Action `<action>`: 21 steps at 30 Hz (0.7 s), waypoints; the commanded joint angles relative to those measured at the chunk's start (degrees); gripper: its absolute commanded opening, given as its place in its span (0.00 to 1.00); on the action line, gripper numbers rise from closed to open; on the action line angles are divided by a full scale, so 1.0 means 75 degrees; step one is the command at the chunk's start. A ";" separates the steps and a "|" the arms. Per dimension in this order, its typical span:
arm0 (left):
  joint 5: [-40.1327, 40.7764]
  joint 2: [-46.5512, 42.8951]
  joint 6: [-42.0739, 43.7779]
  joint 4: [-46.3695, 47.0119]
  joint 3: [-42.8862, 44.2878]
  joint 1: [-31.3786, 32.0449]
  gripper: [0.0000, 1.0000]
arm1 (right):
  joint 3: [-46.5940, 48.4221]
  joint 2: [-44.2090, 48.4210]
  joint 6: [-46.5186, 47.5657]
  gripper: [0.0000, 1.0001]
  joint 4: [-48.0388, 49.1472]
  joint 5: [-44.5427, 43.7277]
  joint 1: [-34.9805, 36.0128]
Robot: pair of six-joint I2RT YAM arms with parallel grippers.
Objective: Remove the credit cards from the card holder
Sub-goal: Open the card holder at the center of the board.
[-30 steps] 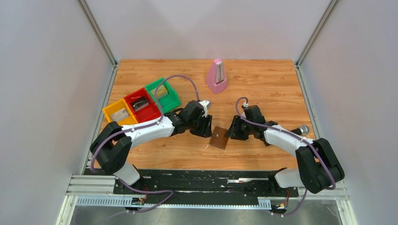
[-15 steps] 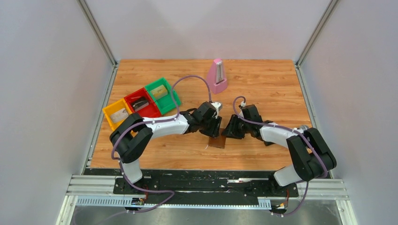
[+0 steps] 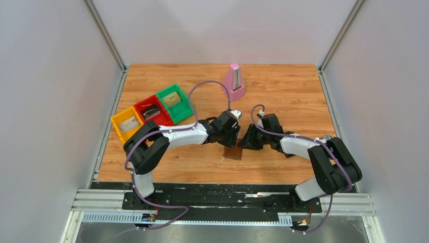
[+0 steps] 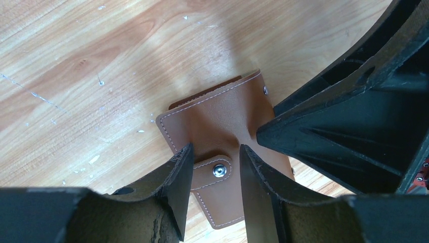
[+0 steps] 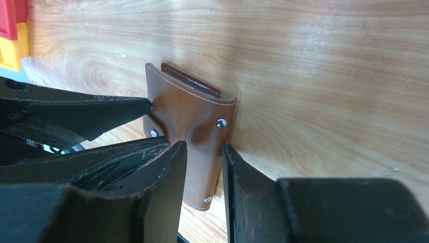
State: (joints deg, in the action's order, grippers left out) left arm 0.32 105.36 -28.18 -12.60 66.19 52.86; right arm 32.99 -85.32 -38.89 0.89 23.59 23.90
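We judge it early: the card holder [image 3: 233, 152] lies snapped shut on the desk [image 3: 283, 86], lower centre of the top view, no cards showing. Trays [image 3: 144, 100] hold flat bits, and we can't tell if they're cards. Left tool [image 4: 216, 150] is partly open, straddling the clasp tab [image 4: 214, 171] without gripping. Right tool [image 5: 203, 146] sits narrow around the holder's edge; we can't tell if it grips. Snap faces up, long axis top-to-bottom in the right wrist view.

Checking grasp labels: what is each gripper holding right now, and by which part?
Nothing is clearly held. The left gripper straddles the card holder's clasp tab without pinching it; the right gripper sits over the holder's end, grip untellable.
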 commanded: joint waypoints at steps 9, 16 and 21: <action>0.0616 0.0159 -0.0191 -0.1391 0.0585 0.0587 0.54 | -0.0194 0.0137 0.0073 0.33 0.0455 0.0083 -0.0005; 0.0816 0.0354 -0.0314 -0.1573 0.0801 0.0644 0.53 | -0.0336 0.0262 0.0032 0.33 0.0497 0.0093 -0.0008; 0.0778 0.0459 -0.0427 -0.1628 0.0808 0.0665 0.48 | -0.0469 0.0454 -0.0010 0.33 0.0524 0.0113 -0.0008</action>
State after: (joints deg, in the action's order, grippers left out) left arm 5.67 107.04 -29.61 -22.52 71.00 57.28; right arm 30.39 -84.16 -38.96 2.87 24.12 23.90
